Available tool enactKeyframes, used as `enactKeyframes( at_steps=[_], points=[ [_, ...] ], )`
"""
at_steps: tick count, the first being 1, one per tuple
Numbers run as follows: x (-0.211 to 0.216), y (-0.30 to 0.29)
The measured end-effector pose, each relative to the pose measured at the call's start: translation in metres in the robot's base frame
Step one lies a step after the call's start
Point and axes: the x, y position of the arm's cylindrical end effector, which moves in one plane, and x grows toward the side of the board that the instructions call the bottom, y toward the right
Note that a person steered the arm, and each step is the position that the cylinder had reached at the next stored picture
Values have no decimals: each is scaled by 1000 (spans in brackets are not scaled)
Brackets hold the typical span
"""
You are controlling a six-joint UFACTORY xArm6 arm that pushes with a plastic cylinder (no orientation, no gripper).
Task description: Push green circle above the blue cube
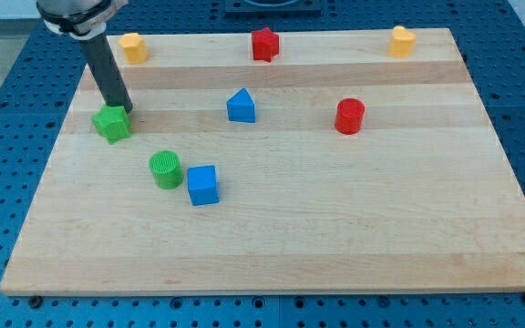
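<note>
The green circle, a short cylinder, stands on the wooden board at the view's lower left. The blue cube sits just to its right and slightly lower, almost touching it. My tip is up and to the left of the green circle, right beside the upper right edge of a green star-shaped block. The dark rod rises from the tip toward the view's top left.
A blue house-shaped block lies mid-board, a red cylinder to its right. Along the top edge stand a yellow block, a red star and another yellow block. The board lies on a blue perforated table.
</note>
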Motion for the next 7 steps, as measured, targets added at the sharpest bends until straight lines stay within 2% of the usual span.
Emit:
enactKeyframes(
  at_steps=[2, 4, 7],
  points=[
    [-5, 0],
    [-17, 61],
    [53, 77]
  ],
)
